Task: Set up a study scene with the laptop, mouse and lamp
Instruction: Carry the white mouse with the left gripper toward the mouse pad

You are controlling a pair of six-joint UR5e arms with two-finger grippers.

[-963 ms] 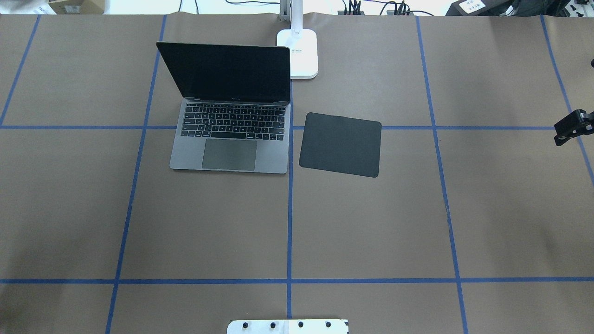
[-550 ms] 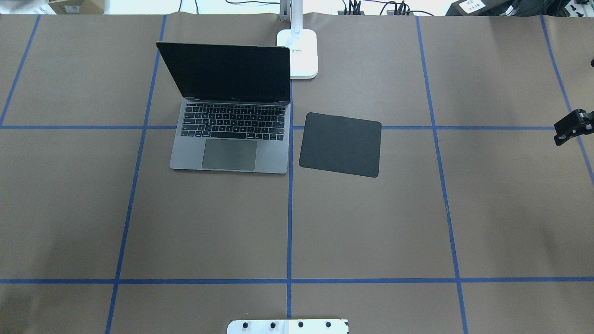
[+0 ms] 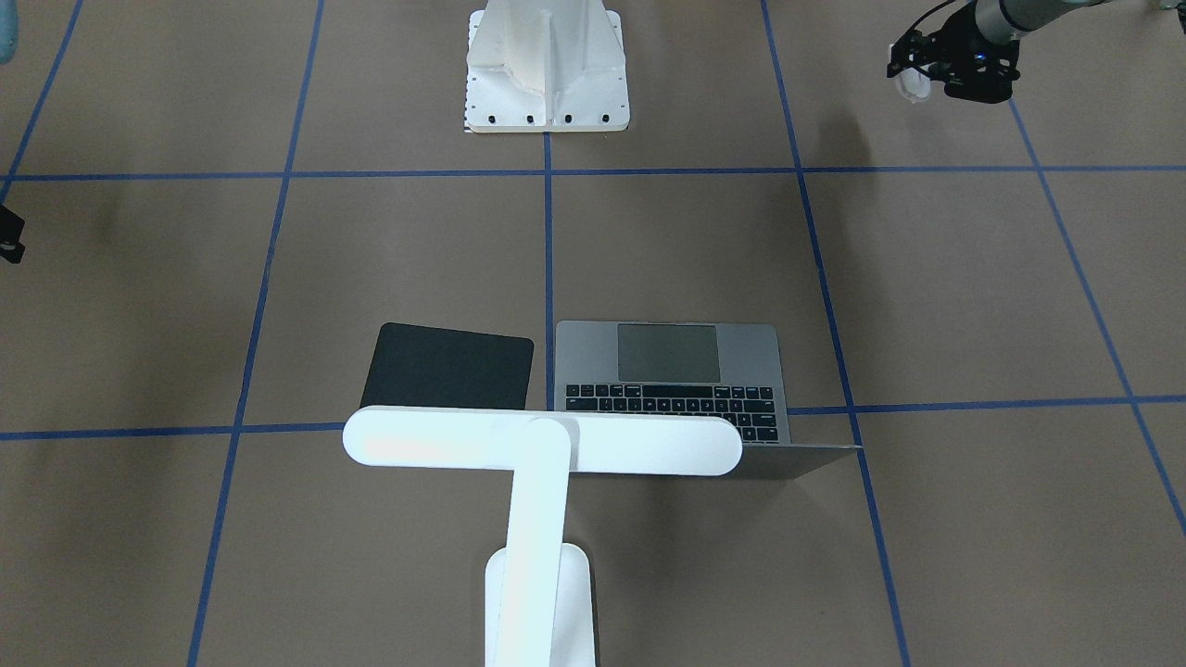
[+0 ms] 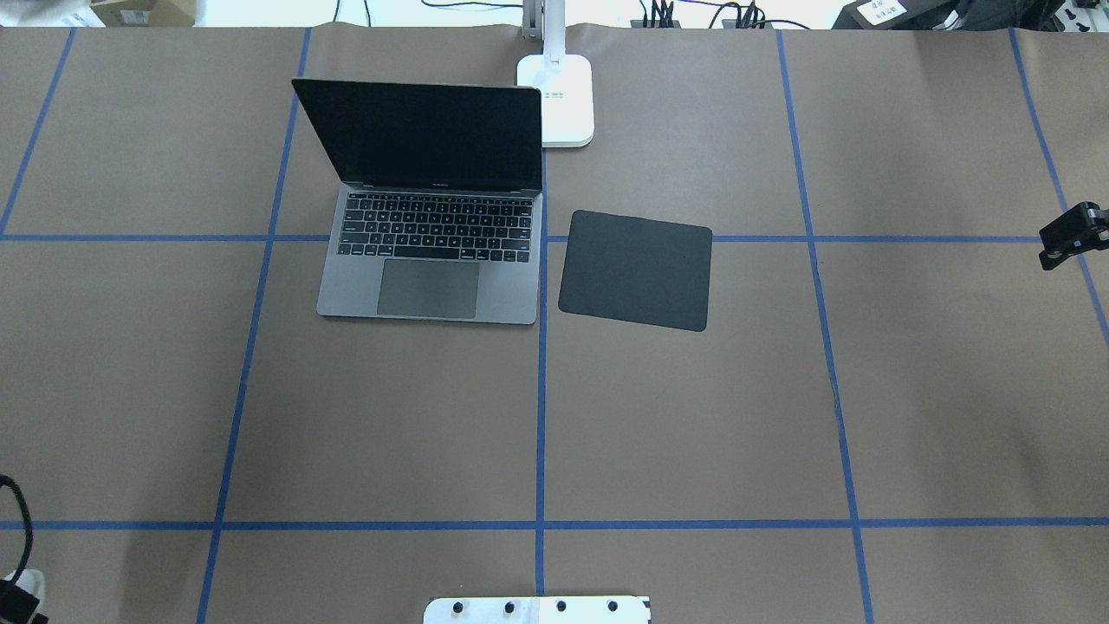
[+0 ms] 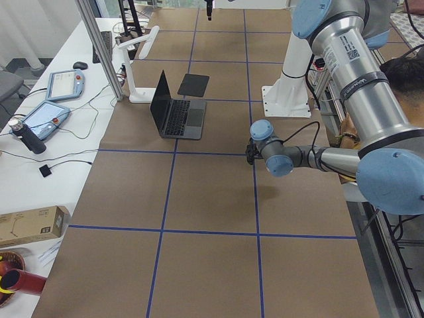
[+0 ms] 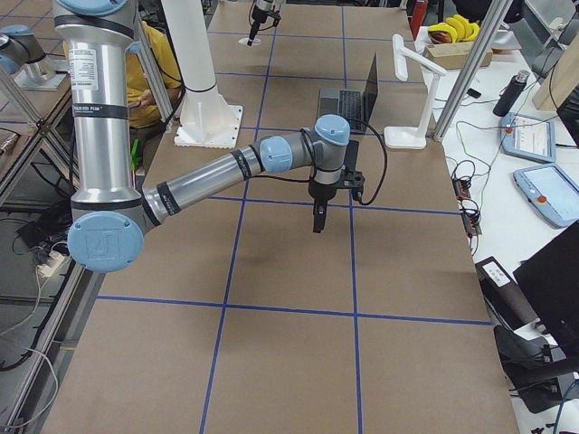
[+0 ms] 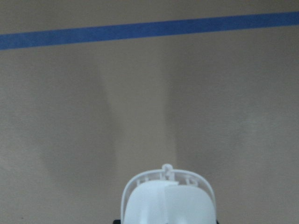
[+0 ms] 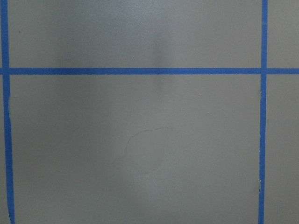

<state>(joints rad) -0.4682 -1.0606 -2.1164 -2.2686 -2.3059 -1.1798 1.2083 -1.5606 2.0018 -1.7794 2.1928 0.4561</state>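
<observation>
Two risks: the mouse (image 7: 168, 201) is riding clamped in the left claw (image 3: 922, 74), well apart from the black mat (image 4: 635, 270), so it could be slipping out on the carry or clipping the open laptop (image 4: 429, 260). The right claw (image 4: 1070, 236) is hanging at the edge and it's empty, but I can't tell whether it's open or closed. The lamp (image 3: 542, 443) is standing behind the laptop. The bench (image 4: 693, 416) is wearing brown paper and blue tape lines, and a cluttered white side desk (image 5: 40, 192) is running alongside.

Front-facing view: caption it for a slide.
Left gripper holds the mouse above the table, away from the open laptop, black mat and lamp.
</observation>
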